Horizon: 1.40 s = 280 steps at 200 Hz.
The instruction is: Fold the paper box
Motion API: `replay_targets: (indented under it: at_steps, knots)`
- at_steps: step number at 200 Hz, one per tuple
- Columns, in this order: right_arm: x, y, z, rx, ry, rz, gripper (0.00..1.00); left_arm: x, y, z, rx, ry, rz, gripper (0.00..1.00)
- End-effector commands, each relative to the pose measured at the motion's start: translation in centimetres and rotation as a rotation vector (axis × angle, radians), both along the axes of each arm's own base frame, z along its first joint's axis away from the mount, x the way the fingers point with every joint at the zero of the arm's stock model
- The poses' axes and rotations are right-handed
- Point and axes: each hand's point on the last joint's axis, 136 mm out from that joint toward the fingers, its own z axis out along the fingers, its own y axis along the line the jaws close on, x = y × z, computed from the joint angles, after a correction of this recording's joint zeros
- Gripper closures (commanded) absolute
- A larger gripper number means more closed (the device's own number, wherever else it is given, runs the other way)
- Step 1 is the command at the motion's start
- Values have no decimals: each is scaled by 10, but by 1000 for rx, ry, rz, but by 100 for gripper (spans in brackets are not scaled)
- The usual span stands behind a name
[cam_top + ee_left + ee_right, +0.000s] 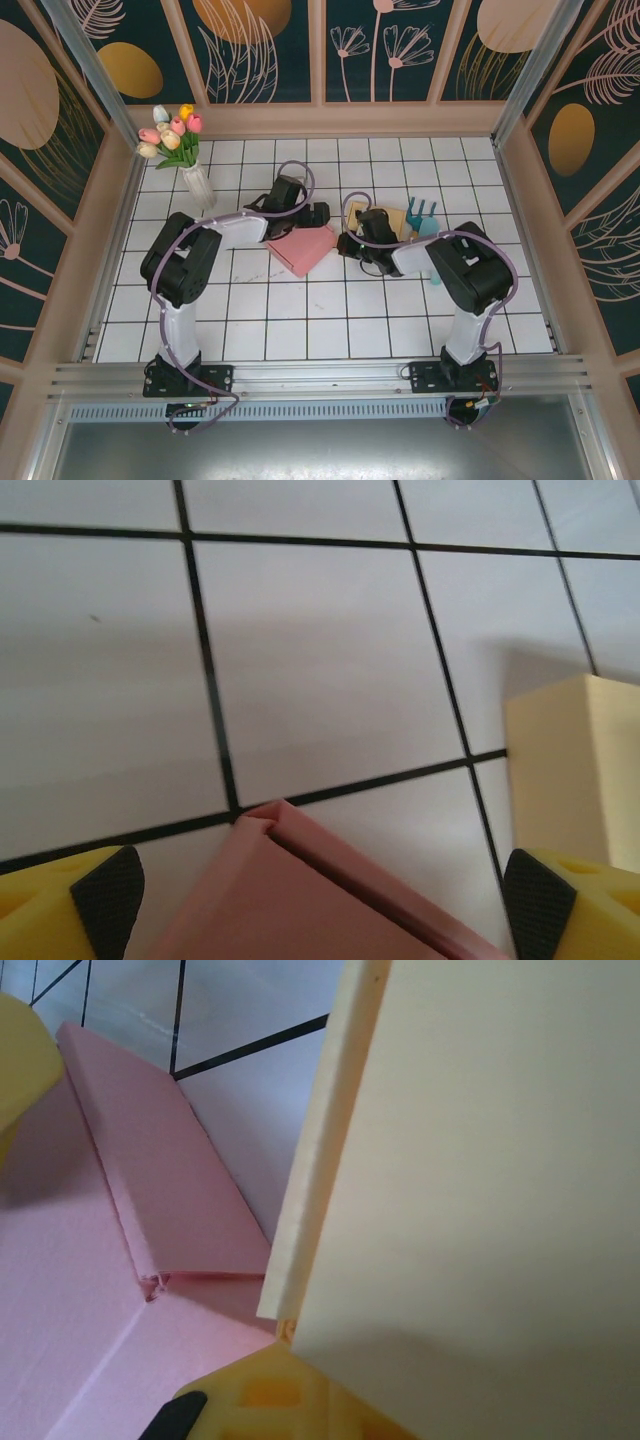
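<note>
At the centre of the top view, you have the flat pink paper box [300, 250] lying on the white tiled table [330, 330], one corner pointing toward the lower edge of the frame. Your left gripper [303, 212] sits just above the box's upper edge with its pincer released wide. In the left wrist view its black pads [105, 900] stand at the lower left and lower right corners, and a pink corner of the box pokes up between them at lower centre, touching neither.

Your right gripper [362, 243] is just right of the box, at the cream cardboard panel [392, 218], and its pincer is clenched. In the right wrist view the panel covers the right half of the frame and meets a yellow finger [270, 1400] at the bottom edge (you cannot tell whether the cardboard is actually pinched). A folded flap of the pink box runs along the left side there.

A teal pronged object [425, 215] lies beside the cream panel, further right. A bunch of tulips in a white vase [198, 185] stands at the upper left of the table.
</note>
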Motion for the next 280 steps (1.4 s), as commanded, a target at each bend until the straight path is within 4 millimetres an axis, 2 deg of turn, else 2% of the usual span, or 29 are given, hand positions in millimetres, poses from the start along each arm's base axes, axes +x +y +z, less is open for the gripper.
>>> replay_targets:
  at_steps: [1,20,56,71,73,85,101,118,142,157,163,169,193,224,248,280]
  knots:
    - [-5,5,-12,6,42,33,100,-25,-17,-8,-144,74,-46,7]
    - [-6,15,-8,19,40,61,100,-44,-31,-1,-233,90,-88,8]
    - [-9,39,2,31,17,108,100,-79,-71,12,-324,115,-178,8]
    - [-8,45,8,39,7,120,100,-83,-79,19,-370,120,-189,8]
    - [-8,45,9,39,6,121,100,-87,-76,13,-364,134,-186,8]
    - [-8,47,13,41,-5,129,100,-89,-71,9,-355,140,-163,7]
    - [-9,43,17,27,-15,129,100,-81,-59,6,-286,122,-101,7]
    - [-12,34,20,-11,-27,117,100,-69,-36,2,-179,87,0,6]
    - [-18,12,22,-89,-38,72,100,-62,-14,18,-180,47,59,5]
    - [-28,4,28,-88,-42,67,100,-61,-1,30,-180,22,92,3]
    - [-32,1,30,-87,-32,57,100,-62,6,28,-162,22,108,3]
    - [-36,-1,33,-84,-26,53,100,-62,12,40,-163,-6,122,2]
    - [-59,-5,39,-71,-8,66,100,-75,36,41,-125,-33,164,2]
    - [-89,-14,36,-27,42,57,100,-106,58,33,-143,-44,168,2]
    - [-113,-8,32,23,50,79,100,-127,71,23,-159,-40,173,2]
    - [-142,12,26,78,72,137,100,-135,78,22,-160,-59,167,2]
